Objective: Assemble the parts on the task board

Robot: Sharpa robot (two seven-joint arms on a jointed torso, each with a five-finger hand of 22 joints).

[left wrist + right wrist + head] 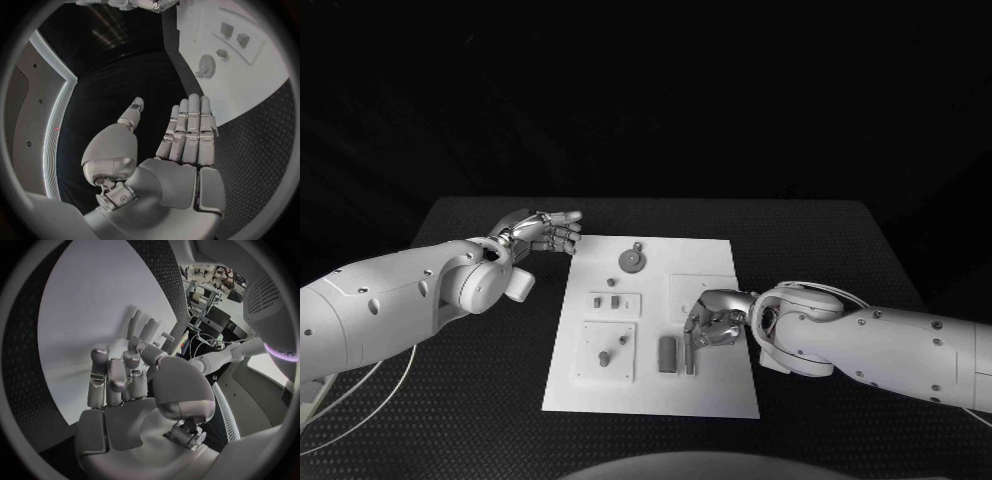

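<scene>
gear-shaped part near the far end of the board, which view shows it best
The head view: the gear-shaped part lies flat and unobstructed on the task board, seen from above with its neighbours around it. The left wrist view also catches it, beyond the left hand, but curved and at a slant. I cannot make it out in the right wrist view.

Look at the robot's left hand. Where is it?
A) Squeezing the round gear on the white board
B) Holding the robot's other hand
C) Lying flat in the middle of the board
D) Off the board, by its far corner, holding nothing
D: in the head view the left hand sits over the black table beside the far corner of the task board, empty, with the round gear untouched.
</scene>
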